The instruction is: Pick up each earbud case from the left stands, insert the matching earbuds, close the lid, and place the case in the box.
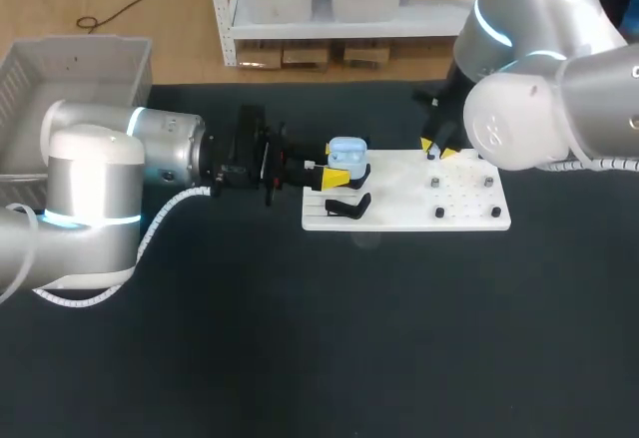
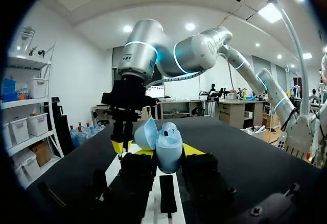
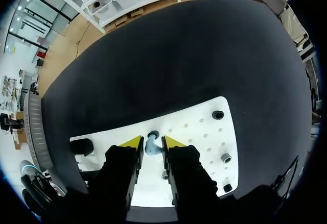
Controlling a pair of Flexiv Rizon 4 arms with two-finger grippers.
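White perforated board (image 1: 399, 199): being supported flat by black tabletop (image 1: 300, 338). Small dark pegs (image 1: 439, 213): being held upright on the board, well apart.

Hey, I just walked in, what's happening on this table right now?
The left gripper is shut on a light blue earbud case, lid open, at the left end of the white board, beside a bare black stand. The right gripper is down over a light blue earbud standing on that board. Nothing has reached the box yet.
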